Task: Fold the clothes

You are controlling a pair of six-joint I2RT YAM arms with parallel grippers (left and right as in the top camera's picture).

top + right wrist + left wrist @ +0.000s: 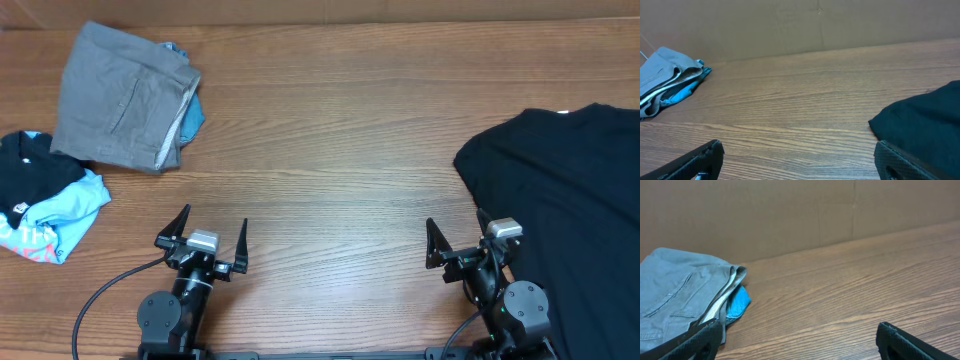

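A large plain black T-shirt (565,190) lies crumpled at the right side of the table, running off the right edge of the overhead view; a small white tag shows at its top edge. Its near-left edge shows in the right wrist view (920,125). My right gripper (458,232) is open and empty, its right finger at the shirt's left edge. My left gripper (212,228) is open and empty at the front left, far from the shirt. It holds nothing in the left wrist view (797,340), and the right gripper (797,160) holds nothing in the right wrist view.
Grey folded trousers (125,95) lie at the back left over a bit of blue cloth (192,115). A black and light-blue printed garment (45,200) lies at the left edge. A brown wall stands behind the wooden table (330,170).
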